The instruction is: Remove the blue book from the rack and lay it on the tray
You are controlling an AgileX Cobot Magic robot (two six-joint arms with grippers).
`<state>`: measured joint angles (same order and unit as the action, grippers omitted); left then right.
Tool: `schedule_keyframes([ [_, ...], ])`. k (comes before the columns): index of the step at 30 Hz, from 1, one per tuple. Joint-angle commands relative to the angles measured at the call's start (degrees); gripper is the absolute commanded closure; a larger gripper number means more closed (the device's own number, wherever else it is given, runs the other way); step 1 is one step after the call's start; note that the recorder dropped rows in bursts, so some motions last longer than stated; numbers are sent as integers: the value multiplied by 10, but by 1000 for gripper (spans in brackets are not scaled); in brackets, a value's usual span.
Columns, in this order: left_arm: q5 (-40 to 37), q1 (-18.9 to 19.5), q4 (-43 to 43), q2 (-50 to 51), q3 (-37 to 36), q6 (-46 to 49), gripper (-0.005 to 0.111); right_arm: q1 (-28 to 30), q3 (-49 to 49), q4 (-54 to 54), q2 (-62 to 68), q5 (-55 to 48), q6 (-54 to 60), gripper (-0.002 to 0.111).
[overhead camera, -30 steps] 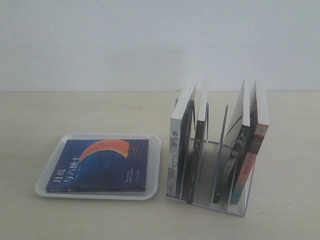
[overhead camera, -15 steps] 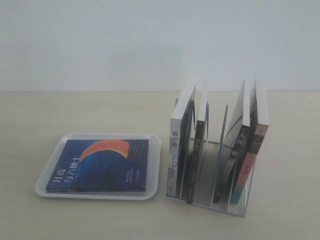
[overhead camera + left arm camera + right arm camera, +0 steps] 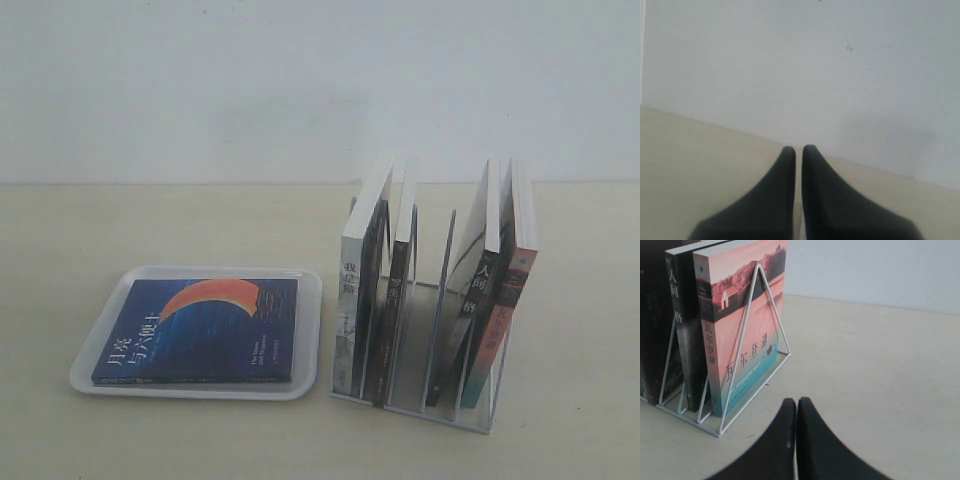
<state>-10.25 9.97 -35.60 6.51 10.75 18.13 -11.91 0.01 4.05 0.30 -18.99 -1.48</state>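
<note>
Exterior view shows the dark blue paperback with the orange-red crescent lying flat, cover up, inside the flat white low-rimmed tray, just beside the small white wire rack; the placement looks done, which would explain both arms being drawn clear; neither appears in this view. The left gripper has its black fingertips together on nothing, facing bare table and wall; the right gripper is likewise closed and empty, low near the rack's outer end beside a pink-covered paperback; neither wrist view shows the blue book, so it lies apart from both.
</note>
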Motion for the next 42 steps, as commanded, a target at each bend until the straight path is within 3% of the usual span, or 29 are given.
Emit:
schedule_keyframes([
  [1, 0, -4, 210, -3, -37, -171, 103, -1, 0, 5, -3, 6, 2, 108],
  [4, 16, -4, 251, -3, -67, -188, 103, -1, 0, 5, -3, 6, 2, 108],
  [10, 233, -4, 258, -3, -90, -241, 103, -1, 0, 5, -3, 6, 2, 108],
  [12, 262, -4, 258, -3, -76, -241, 103, -1, 0, 5, -3, 6, 2, 108],
  [20, 185, -4, 283, -3, -54, -228, 103, -1, 0, 5, -3, 8, 2, 108],
  [25, 89, -4, 323, -3, -54, -228, 103, -1, 0, 5, -3, 6, 2, 108],
  [31, 85, -4, 323, -3, -59, -231, 103, -1, 0, 5, -3, 6, 2, 108],
  [36, 85, -4, 323, -3, -107, -233, 103, -1, 0, 5, -3, 6, 2, 108],
  [42, 10, -4, 349, -12, -107, -239, 103, -1, 0, 5, -3, 6, 2, 108],
])
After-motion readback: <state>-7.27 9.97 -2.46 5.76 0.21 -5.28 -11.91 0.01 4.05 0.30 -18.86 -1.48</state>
